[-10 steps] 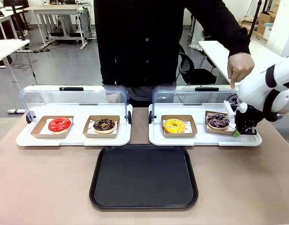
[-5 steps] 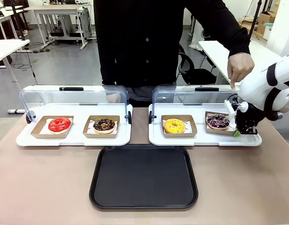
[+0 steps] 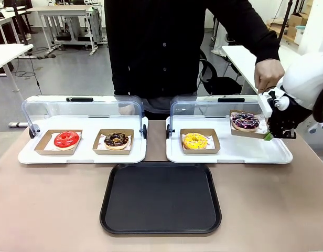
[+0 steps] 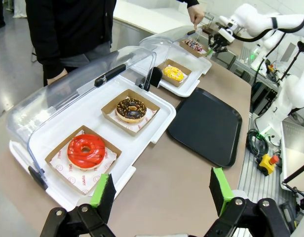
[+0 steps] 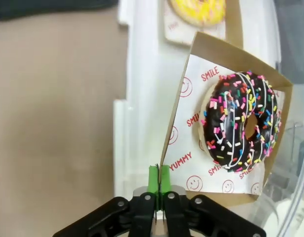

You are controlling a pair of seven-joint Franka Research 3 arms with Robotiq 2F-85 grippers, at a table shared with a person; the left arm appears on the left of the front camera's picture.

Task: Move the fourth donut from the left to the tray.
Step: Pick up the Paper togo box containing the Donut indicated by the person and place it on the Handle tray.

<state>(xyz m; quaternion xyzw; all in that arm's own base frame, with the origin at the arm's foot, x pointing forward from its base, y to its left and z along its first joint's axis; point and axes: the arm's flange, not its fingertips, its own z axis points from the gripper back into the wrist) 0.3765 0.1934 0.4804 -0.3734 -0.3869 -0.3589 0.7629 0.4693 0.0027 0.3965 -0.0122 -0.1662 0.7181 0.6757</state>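
Note:
The fourth donut (image 3: pixel 245 121), chocolate glazed with pink and white drizzle and sprinkles, sits in its brown cardboard holder (image 5: pixel 209 49), lifted off the right white display tray (image 3: pixel 229 152). My right gripper (image 3: pixel 268 136) is shut on the holder's edge, its green pads (image 5: pixel 158 178) pinching the cardboard. The donut (image 5: pixel 242 121) shows close in the right wrist view and small at the far end (image 4: pixel 194 45) in the left wrist view. The black tray (image 3: pixel 161 198) lies at the table's front middle. My left gripper (image 4: pixel 162 192) hangs open above the table's left end, holding nothing.
A yellow donut (image 3: pixel 195 140) stays on the right display tray. The left display tray (image 3: pixel 83 152) holds a red donut (image 3: pixel 66 139) and a chocolate crumb donut (image 3: pixel 116 139). Both clear lids stand open. A person stands behind, one hand (image 3: pixel 267 74) just above my right gripper.
My right gripper has risen with the fourth donut's holder, lifting it off the right display tray. The person's hand stays near the gripper.

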